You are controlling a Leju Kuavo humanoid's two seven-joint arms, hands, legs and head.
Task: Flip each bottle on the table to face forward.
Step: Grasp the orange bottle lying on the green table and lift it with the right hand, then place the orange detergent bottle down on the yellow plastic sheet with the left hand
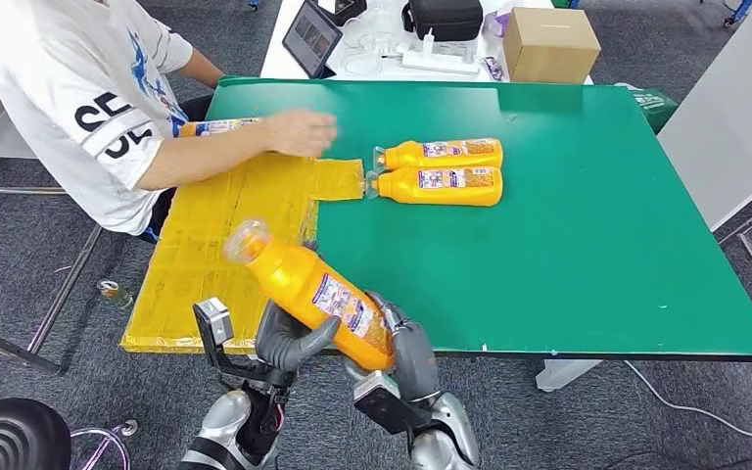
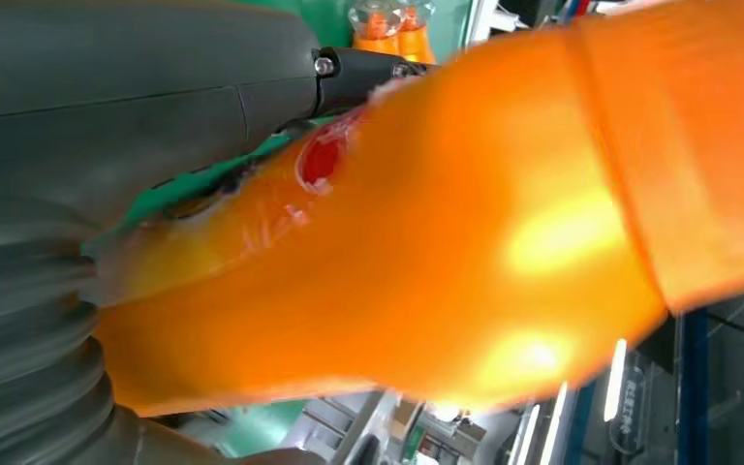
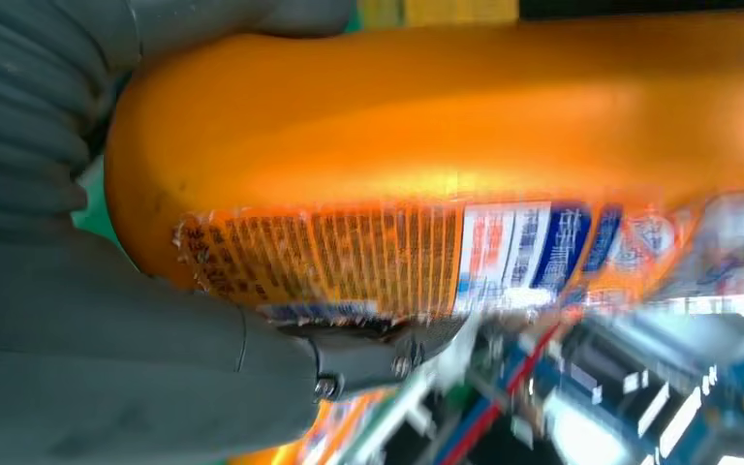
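Observation:
An orange bottle [image 1: 315, 299] with a clear cap and a blue-and-white label is lifted above the table's near edge, tilted with its cap up and to the left. My left hand [image 1: 289, 338] grips it from the left and my right hand [image 1: 406, 348] holds its base end. Up close the orange bottle [image 2: 465, 242] crosses the left wrist view under my left hand [image 2: 107, 145]. Its label side [image 3: 426, 262] faces the right wrist camera beside my right hand [image 3: 87, 320]. Two more orange bottles [image 1: 441, 154] [image 1: 439, 185] lie side by side mid-table, labels up, caps left.
A person in a white shirt sits at the left, one hand [image 1: 299, 131] on the table near another bottle [image 1: 217, 125]. A yellow taped patch [image 1: 215, 235] covers the left of the green table [image 1: 597, 245]. A cardboard box [image 1: 549, 43] and a tablet [image 1: 310, 36] stand behind.

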